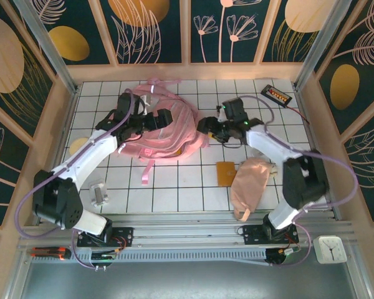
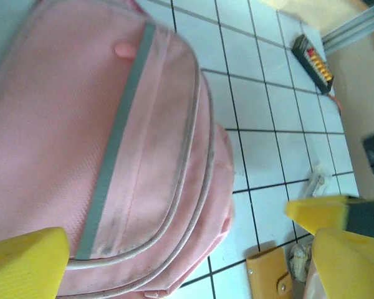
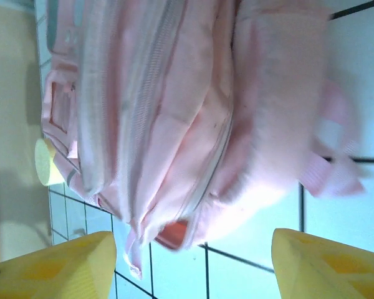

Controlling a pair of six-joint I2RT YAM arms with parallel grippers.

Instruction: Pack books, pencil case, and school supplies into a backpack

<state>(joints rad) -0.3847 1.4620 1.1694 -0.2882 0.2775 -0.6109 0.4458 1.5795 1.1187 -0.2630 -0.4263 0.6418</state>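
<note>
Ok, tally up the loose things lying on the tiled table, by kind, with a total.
Backpack: 1
Pencil case: 1
Orange pad: 1
Black gadget: 1
Pale yellow disc: 1
Small silver item: 1
Small clear packet: 2
Total: 8

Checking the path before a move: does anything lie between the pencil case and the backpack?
The orange pad lies flat beside the pencil case, on the side toward the backpack; a lifted carry should likely clear it.
</note>
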